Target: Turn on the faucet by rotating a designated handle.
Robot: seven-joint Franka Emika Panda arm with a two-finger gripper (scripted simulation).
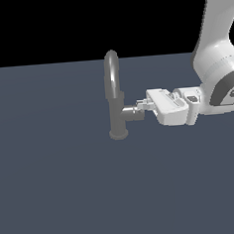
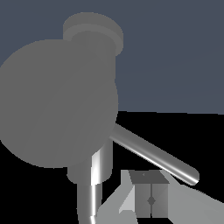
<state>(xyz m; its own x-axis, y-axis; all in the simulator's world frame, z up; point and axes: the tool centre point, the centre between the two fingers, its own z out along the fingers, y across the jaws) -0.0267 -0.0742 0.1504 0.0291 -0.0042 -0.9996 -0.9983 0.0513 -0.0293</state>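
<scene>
1. Clearly, the faucet (image 1: 116, 101) stood upright on the floor (image 1: 55, 193), its handle (image 2: 153, 155) a thin, stiff, slick metal rod, best pushed near its tip.
2. The gripper (image 1: 139, 106) sat against the side stub; its fingers (image 2: 151, 199) looked closed, holding nothing.

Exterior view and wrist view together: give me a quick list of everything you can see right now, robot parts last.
faucet: one, grey metallic, upright near the middle of the exterior view, arched spout on top, small round base on the surface.
handle: one, dark-grey thin rod, at the end of the stubby horizontal cylinder that projects from the faucet's body toward the exterior view's right; clear in the wrist view, hidden by the gripper in the exterior view.
surface: one, flat slate blue, under the faucet.
background: black, above the surface's far edge.
gripper: one, white, horizontal, its fingertips at the end of the stubby cylinder; the fingers look closed together.
arm: one, white, entering from the exterior view's upper right.
</scene>
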